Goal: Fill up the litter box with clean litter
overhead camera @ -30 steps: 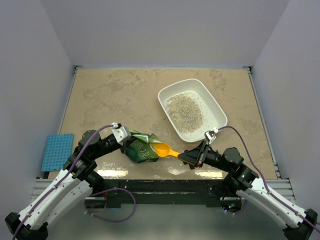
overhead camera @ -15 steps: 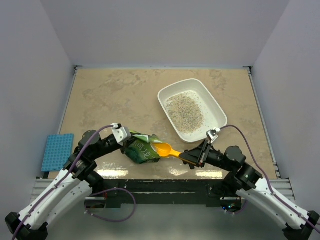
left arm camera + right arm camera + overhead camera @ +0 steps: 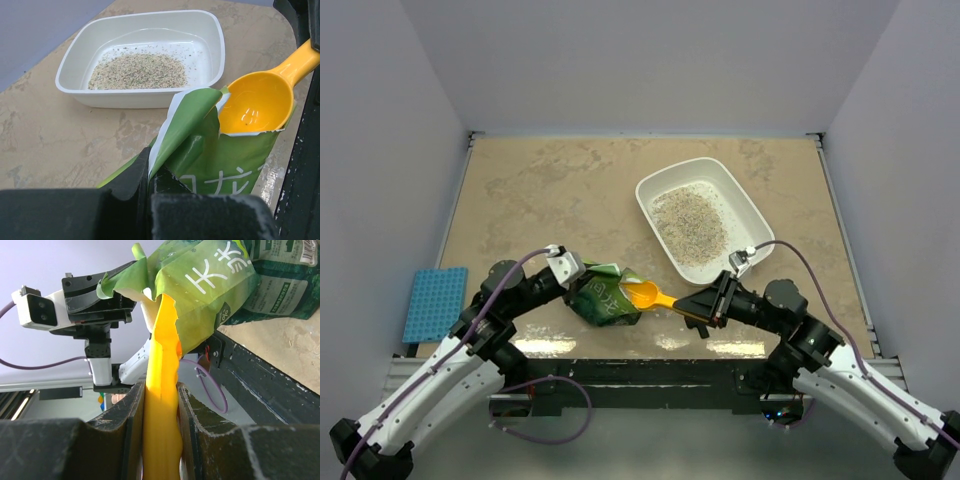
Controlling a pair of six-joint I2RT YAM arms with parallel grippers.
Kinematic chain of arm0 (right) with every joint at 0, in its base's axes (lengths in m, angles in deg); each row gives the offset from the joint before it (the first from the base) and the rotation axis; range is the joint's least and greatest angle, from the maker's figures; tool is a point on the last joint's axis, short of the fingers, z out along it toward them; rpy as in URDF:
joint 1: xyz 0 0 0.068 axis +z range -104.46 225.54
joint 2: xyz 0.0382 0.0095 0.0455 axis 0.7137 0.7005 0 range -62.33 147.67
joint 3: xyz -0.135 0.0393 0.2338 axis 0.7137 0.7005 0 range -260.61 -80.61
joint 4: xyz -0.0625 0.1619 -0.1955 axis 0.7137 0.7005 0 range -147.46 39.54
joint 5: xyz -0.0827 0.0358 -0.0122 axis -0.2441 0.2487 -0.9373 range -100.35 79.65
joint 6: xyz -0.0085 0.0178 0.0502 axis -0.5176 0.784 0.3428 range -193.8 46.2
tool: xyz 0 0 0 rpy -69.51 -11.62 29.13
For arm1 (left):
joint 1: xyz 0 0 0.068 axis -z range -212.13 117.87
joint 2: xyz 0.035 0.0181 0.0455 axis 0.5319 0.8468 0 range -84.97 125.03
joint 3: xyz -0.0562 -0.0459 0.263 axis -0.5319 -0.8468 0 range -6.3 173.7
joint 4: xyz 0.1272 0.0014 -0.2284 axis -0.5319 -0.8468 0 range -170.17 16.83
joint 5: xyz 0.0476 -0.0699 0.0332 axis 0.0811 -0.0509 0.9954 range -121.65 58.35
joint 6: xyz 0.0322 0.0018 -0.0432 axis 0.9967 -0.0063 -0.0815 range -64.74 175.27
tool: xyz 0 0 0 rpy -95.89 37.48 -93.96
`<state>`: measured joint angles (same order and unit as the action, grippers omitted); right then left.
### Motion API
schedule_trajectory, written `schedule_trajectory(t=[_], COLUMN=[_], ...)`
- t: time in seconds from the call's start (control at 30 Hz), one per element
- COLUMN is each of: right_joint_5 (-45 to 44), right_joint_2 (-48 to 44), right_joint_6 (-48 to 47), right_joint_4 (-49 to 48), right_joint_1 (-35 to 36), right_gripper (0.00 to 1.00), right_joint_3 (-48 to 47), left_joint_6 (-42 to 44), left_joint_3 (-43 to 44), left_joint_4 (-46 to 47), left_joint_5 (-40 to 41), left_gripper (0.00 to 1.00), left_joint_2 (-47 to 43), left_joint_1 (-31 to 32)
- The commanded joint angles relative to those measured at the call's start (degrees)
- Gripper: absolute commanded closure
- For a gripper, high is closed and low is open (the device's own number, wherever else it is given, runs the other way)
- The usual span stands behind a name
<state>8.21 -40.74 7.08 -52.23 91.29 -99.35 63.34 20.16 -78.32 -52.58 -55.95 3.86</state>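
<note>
Right gripper rose a little, keeping the yellow-orange plastic scoop in the mouth of the crinkled green bag.
Right jaws pinch the scoop handle; the bowl looks empty and sits in the bag's torn mouth. Left gripper jaws pinch the bag's edge. White shallow plastic litter box lies at 1 o'clock from the bag, well apart, with pale speckled clean litter spread thinly over its floor.
</note>
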Motion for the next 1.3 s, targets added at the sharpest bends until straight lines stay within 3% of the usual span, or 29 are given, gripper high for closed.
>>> schedule_trajectory(t=[0.0,0.33,0.67,0.93,1.27], right_joint_5=[-0.11,-1.60,-3.45,-4.59,-5.30], right_joint_2=[2.93,3.12,-7.51,-20.25,-21.41], right_joint_6=[-2.22,-3.36,-0.82,1.91,0.51], right_joint_4=[-1.73,4.16,12.16,21.39,25.61], right_joint_1=[0.21,0.30,0.21,0.21,0.21], right_gripper=[1.00,1.00,1.00,1.00,1.00], right_joint_3=[-6.21,-10.97,-7.19,-2.62,-1.38], left_joint_6=[-0.08,1.50,3.00,3.00,1.33], left_joint_3=[-0.97,-0.88,0.96,3.25,6.67], left_joint_4=[0.40,1.63,3.30,2.78,2.34], left_joint_5=[3.26,6.60,14.33,15.04,15.39], left_gripper=[1.00,1.00,1.00,1.00,1.00], left_joint_2=[0.69,3.24,7.90,6.32,4.21], left_joint_1=[1.10,5.93,15.25,15.69,15.87])
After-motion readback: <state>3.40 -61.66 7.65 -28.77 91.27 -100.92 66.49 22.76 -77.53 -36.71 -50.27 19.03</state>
